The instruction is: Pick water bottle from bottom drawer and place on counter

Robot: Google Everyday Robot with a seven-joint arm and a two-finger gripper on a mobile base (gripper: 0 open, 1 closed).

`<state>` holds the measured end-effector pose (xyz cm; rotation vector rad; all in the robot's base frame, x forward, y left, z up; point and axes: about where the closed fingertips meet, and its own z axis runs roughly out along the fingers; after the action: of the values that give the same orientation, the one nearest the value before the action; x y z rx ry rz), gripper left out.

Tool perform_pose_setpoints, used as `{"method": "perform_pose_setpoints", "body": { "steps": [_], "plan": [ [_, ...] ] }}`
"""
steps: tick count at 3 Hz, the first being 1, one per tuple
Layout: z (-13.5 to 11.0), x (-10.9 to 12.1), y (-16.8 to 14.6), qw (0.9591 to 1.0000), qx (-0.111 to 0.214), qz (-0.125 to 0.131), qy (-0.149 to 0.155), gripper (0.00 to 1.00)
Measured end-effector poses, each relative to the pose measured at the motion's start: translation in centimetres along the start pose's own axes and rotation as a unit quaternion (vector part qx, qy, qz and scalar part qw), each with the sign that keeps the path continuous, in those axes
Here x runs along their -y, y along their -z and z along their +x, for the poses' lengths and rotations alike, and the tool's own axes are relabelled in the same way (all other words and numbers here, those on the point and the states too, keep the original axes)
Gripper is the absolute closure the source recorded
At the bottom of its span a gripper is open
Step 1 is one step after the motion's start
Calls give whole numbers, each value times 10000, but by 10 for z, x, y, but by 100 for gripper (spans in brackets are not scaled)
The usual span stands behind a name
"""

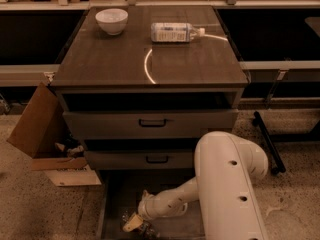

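Observation:
The bottom drawer point(118, 200) is pulled open at the foot of the cabinet, showing a dark flat floor. My gripper point(132, 223) is down inside it near the front left, at the end of my white arm point(225, 184). A small clear crinkled shape, likely the water bottle point(144, 229), lies right beside the gripper at the lower frame edge, partly hidden by it. I cannot tell whether they touch. The counter point(110, 59) is the dark wood-grain top with a bright curved glare mark point(147, 67).
On the counter, a white bowl point(111, 20) sits at the back left and a larger labelled bottle point(175, 32) lies on its side. Two shut drawers with black handles point(152, 122) are above. A cardboard box point(42, 134) stands left; a black bar point(269, 141) lies right.

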<state>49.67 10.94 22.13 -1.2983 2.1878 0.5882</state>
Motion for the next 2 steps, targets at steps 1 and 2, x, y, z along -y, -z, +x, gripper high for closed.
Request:
{"method": "perform_pose_setpoints", "body": {
  "steps": [1, 2],
  "plan": [
    [2, 0, -32, 9998, 112, -17, 149, 0],
    [2, -1, -48, 9996, 105, -72, 266, 0]
  ]
}}
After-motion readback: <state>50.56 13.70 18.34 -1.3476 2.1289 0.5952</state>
